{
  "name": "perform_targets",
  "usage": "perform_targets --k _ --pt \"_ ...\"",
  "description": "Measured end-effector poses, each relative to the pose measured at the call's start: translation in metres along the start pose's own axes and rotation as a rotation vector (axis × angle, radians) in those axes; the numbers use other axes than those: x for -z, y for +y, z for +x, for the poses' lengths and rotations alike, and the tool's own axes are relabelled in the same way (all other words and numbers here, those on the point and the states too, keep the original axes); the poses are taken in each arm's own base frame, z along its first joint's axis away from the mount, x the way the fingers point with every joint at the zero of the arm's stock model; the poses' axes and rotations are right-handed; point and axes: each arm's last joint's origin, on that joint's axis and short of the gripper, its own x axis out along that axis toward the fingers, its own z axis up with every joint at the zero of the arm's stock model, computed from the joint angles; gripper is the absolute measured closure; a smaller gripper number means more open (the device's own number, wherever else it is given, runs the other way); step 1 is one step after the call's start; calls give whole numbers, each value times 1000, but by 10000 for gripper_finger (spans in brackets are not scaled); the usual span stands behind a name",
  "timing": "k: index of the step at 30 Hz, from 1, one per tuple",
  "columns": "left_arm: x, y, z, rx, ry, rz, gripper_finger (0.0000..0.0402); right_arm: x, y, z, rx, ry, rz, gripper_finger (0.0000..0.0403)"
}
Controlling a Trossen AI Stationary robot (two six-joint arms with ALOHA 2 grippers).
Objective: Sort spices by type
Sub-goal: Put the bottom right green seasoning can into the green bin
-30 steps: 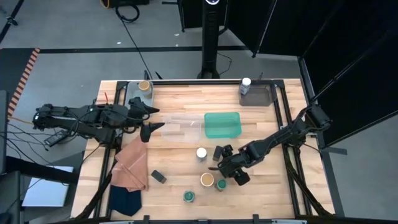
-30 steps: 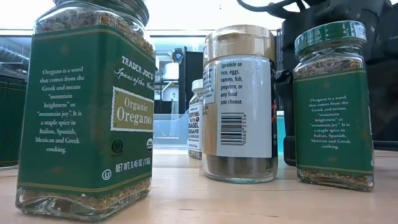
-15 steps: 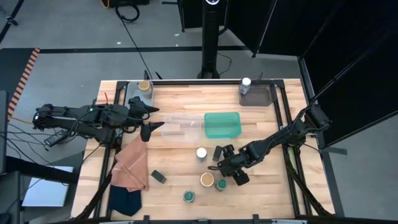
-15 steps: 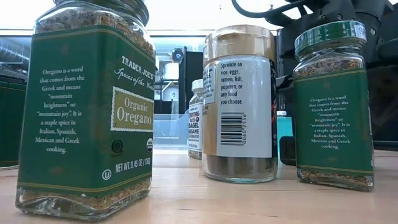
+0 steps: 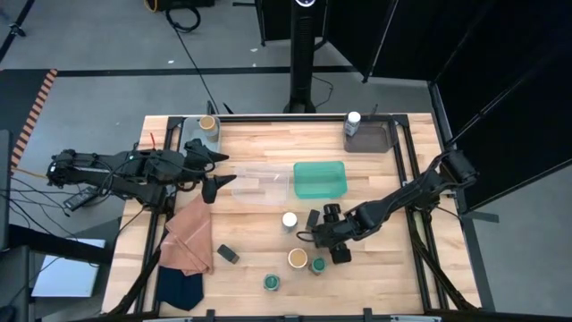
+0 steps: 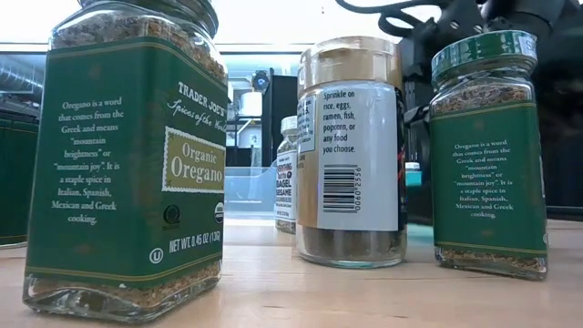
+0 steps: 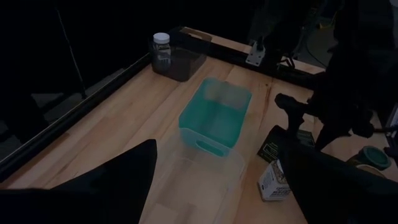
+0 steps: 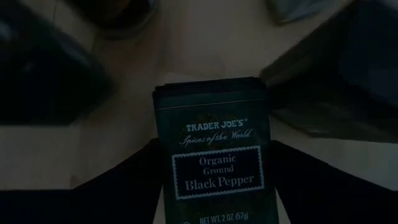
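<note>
Pale wooden planks make up the table (image 5: 259,241), framed in black rail, with grey floor and dark curtains around it. Near its middle the right gripper (image 5: 320,234) sits low over the boards, its two dark fingers closed around a black pepper tin (image 8: 211,152), label facing its wrist camera. Just beside it stand a tan-lidded jar (image 5: 297,258), a white-lidded jar (image 5: 290,219) and a green-lidded jar (image 5: 316,266); another green-lidded jar (image 5: 272,283) stands nearer the front edge, and a second dark tin (image 5: 227,254) lies by the orange cloth (image 5: 188,237). A teal tray (image 5: 319,179) sits behind them. The left gripper (image 5: 219,170) hovers at the clear tray (image 5: 261,183), fingers spread and holding nothing.
</note>
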Motion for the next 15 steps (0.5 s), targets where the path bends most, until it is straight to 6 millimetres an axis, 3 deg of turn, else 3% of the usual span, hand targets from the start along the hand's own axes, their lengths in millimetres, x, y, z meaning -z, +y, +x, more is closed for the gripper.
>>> perform_targets --k 15 --pt "-1 0 0 4 -12 -7 62 -4 4 -46 115 -204 258 128"
